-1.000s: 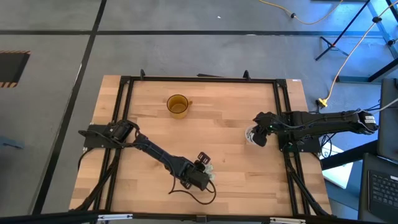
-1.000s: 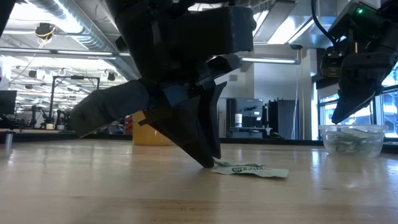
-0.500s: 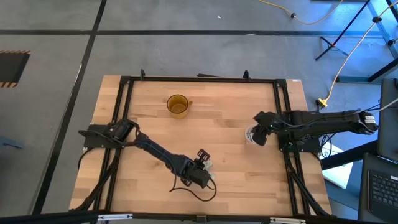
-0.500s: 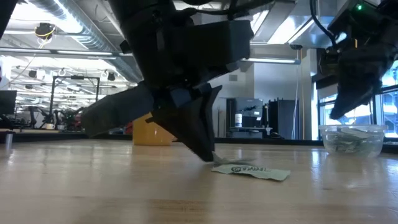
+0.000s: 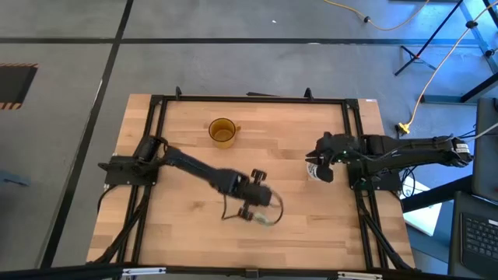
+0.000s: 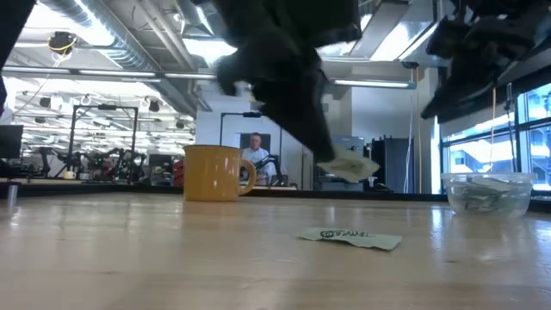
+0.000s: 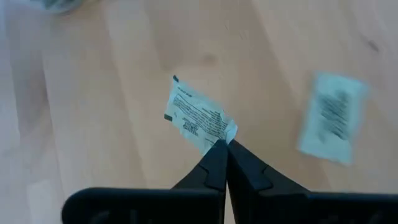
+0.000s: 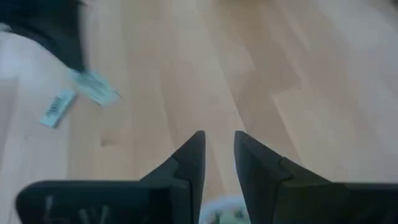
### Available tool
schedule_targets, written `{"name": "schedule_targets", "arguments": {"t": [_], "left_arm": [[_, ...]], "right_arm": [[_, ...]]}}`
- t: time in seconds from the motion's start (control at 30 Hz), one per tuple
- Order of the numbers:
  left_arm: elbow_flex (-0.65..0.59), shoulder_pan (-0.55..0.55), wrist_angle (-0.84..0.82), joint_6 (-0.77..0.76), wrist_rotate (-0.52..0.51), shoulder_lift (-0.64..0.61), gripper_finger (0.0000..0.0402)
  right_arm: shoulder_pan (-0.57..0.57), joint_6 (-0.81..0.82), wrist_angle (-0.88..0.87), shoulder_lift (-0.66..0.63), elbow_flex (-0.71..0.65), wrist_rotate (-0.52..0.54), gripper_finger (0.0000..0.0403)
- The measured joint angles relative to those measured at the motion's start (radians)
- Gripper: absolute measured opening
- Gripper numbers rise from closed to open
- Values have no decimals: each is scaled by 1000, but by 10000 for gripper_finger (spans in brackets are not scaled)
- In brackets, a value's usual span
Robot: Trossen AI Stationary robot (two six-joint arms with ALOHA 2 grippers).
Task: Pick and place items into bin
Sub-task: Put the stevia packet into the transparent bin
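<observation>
Wooden surface (image 5: 194, 171), frame centre: left end effector (image 7: 225, 146) lifted, pinching packet (image 7: 199, 121); second packet (image 6: 349, 238) lying flat. Right end effector (image 8: 217, 149) spread over cup (image 6: 486, 193), right.

Pale green-and-white packets (image 7: 200, 121) with dark print; amber-yellow cup (image 6: 215, 172); clear whitish bin (image 6: 486, 192); light wood-grain surface (image 5: 296, 132); dark fingers (image 7: 214, 163).

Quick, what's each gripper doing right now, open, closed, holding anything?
Left gripper: closed, pinching a packet by its corner, lifted off the table.
Right gripper: open, holding nothing, above the clear cup.
</observation>
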Motion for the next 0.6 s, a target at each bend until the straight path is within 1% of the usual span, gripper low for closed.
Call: {"name": "schedule_targets", "arguments": {"t": [0.1,0.2,0.27,0.37,0.47,0.53,0.6], "left_arm": [[0,67,77,-4,105,2,3],[1,125,123,-4,220,10,2],[0,155,159,0,270,10,1],[0,190,237,2,313,6,2],[0,212,320,1,340,6,2],[1,220,347,2,364,6,2],[1,223,358,3,365,6,3]], "right_arm": [[22,-66,79,3,0,-10,90],[50,-166,116,5,0,-83,90],[73,-238,118,5,0,-130,90],[112,-304,119,14,0,-146,90],[137,-306,149,41,0,-145,90],[145,-305,156,63,0,-143,90],[152,-304,168,85,0,-126,90]]}}
